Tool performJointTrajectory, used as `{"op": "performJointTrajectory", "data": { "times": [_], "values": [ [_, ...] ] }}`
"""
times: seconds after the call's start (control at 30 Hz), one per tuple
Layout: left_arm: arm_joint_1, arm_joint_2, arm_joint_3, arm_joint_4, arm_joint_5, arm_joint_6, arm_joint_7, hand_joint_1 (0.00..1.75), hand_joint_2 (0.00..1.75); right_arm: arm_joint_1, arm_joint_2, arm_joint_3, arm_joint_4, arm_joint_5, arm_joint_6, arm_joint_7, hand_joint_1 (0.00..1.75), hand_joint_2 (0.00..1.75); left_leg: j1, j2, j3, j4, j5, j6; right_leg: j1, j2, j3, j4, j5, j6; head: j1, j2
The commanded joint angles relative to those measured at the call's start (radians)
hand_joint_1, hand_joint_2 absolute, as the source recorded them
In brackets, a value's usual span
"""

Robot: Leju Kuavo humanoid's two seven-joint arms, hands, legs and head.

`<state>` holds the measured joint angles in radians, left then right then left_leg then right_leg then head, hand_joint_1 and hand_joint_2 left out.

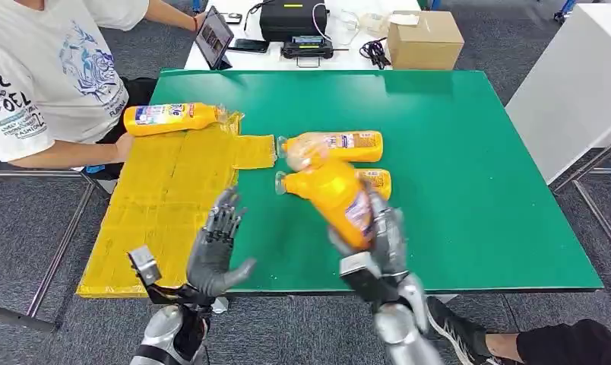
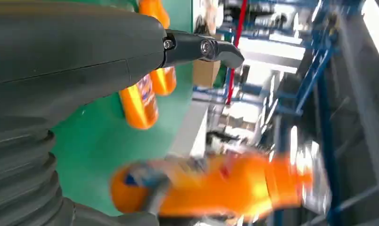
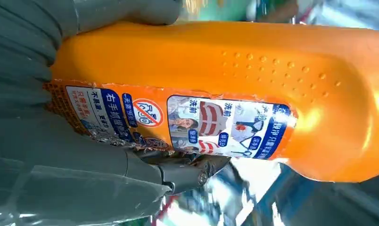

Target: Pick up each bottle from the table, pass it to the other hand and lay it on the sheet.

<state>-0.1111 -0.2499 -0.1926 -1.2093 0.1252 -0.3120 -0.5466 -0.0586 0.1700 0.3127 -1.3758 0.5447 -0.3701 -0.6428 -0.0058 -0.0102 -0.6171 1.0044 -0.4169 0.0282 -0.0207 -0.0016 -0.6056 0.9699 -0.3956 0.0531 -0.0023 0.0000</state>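
Note:
My right hand [image 1: 382,239] grips an orange bottle [image 1: 334,196] by its base, lifted above the green table [image 1: 454,167] with its cap pointing away and to the left. The bottle's labelled side [image 3: 216,117] lies against my right hand's fingers [image 3: 178,174]. My left hand [image 1: 217,247] hovers with fingers spread over the table's front edge, beside the yellow sheet [image 1: 166,198], holding nothing. The held bottle [image 2: 216,188] appears blurred past my left hand [image 2: 84,56]. Two more orange bottles lie on the table, one [image 1: 337,144] behind the held one, another [image 1: 378,181] partly hidden by it. One bottle [image 1: 173,118] lies at the sheet's far end.
A person in a white shirt [image 1: 44,76] sits at the table's left, a hand near the sheet's far corner. Behind the table stand a tablet [image 1: 213,36], a black device [image 1: 291,19] and a cardboard box [image 1: 424,38]. A white cabinet [image 1: 576,84] stands to the right.

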Motion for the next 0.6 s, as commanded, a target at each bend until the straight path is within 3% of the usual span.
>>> {"op": "performJointTrajectory", "data": {
  "times": [0.03, 0.13, 0.3, 0.6],
  "values": [
    [-0.019, 0.044, -0.070, 0.061, -0.048, -0.006, 0.002, 0.00, 1.75, -0.055, 0.098, 0.206, 0.340, 0.033, -0.017, -0.001, 1.75, 1.75, 0.002, 0.005, 0.006, -0.002, -0.002, -0.002, 0.002, 0.004, 0.005, -0.002, -0.001, -0.003, 0.000, 0.000],
    [-0.018, 0.043, -0.063, 0.071, -0.058, 0.001, 0.000, 0.00, 1.75, -0.062, 0.098, 0.230, 0.350, 0.047, -0.022, 0.014, 1.75, 1.75, 0.003, 0.005, 0.008, -0.001, -0.003, -0.003, 0.003, 0.004, 0.008, -0.002, -0.002, -0.003, 0.000, 0.000],
    [-0.033, 0.039, -0.009, 0.108, -0.164, 0.132, 0.010, 0.00, 1.75, -0.087, 0.104, 0.283, 0.409, 0.067, -0.007, 0.059, 1.75, 1.75, 0.002, 0.004, 0.007, -0.001, -0.003, -0.002, 0.002, 0.003, 0.006, -0.002, -0.001, -0.003, 0.000, 0.000],
    [-0.034, 0.039, -0.006, 0.112, -0.163, 0.131, 0.010, 0.00, 1.75, -0.087, 0.105, 0.283, 0.412, 0.066, -0.008, 0.059, 1.75, 1.75, 0.001, 0.002, 0.004, -0.001, -0.001, -0.002, 0.001, 0.001, 0.004, -0.001, -0.001, -0.003, 0.001, 0.000]
  ]
}}
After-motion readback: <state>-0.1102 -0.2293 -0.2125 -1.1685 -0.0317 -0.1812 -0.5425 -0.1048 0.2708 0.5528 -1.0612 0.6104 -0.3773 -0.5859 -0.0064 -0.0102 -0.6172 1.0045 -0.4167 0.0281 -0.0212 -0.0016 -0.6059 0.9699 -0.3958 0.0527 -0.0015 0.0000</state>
